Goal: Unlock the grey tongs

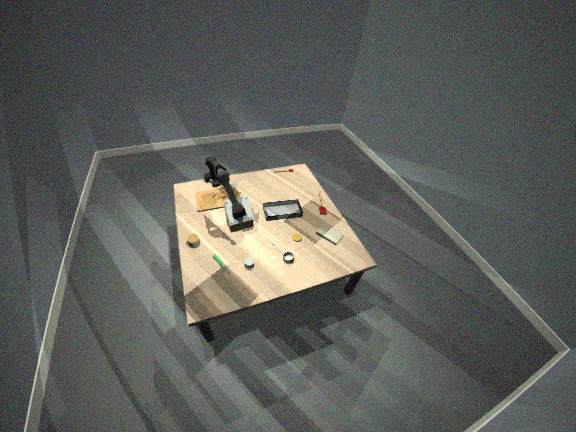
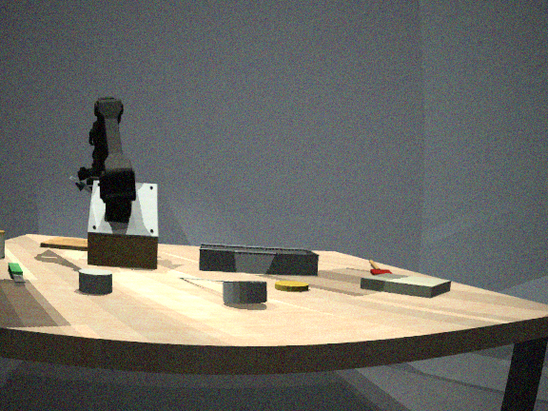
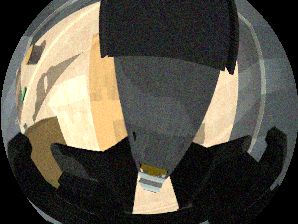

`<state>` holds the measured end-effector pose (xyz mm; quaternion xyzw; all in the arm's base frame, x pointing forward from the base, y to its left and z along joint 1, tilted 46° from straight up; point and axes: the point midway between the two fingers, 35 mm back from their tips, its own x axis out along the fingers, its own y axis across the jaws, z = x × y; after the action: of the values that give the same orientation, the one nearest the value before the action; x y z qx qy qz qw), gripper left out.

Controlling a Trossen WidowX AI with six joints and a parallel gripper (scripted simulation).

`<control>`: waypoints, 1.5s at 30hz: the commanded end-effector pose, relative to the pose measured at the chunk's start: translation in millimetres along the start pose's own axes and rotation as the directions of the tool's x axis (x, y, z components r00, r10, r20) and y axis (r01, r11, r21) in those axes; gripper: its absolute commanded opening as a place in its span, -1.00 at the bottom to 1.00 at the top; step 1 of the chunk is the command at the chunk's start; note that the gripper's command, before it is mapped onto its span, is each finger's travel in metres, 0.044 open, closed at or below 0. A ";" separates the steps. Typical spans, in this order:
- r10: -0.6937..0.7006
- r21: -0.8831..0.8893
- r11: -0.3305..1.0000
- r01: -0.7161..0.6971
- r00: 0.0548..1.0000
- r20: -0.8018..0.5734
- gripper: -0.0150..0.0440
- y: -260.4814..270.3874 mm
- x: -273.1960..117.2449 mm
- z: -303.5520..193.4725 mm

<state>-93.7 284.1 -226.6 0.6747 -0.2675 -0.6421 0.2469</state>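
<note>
The arm's base [image 1: 248, 201] [image 2: 151, 259] is hiding part of the wooden board [image 1: 204, 201] [image 2: 57, 244] behind it; left of it, the frame's edge is cutting a pot [image 2: 1, 244].

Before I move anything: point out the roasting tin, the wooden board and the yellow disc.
Roasting tin [image 1: 283, 217] [image 2: 257, 263]: top and exterior views, near side wall.
Wooden board [image 1: 205, 202] [image 2: 64, 244]: top and exterior, bare surface.
Yellow disc [image 1: 297, 237] [image 2: 291, 285]: top and exterior, upper face.
</note>
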 end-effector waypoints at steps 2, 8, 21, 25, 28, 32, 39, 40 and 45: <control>0.004 0.005 1.000 -0.004 1.000 -0.003 -1.00 0.9 10.7 -0.6; 0.001 0.006 1.000 -0.001 1.000 -0.003 -1.00 0.7 20.7 -0.3; -0.004 0.008 1.000 0.004 1.000 -0.002 -1.00 1.3 42.2 -0.3; -0.006 0.009 1.000 0.006 1.000 -0.002 -1.00 1.8 48.8 -0.4; -0.007 0.009 1.000 0.007 1.000 -0.002 -1.00 2.2 53.7 -0.5; -0.009 0.010 1.000 0.009 1.000 -0.002 -1.00 2.9 60.1 -0.7; -0.012 0.011 1.000 0.012 1.000 -0.001 -1.00 4.5 71.4 -1.2; -0.012 0.011 1.000 0.012 1.000 -0.001 -1.00 4.7 73.0 -1.3; -0.014 0.011 1.000 0.014 1.000 -0.001 -1.00 6.1 81.0 -1.7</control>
<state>-90.2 231.8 -278.6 0.6794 -0.2620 -0.6425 0.2387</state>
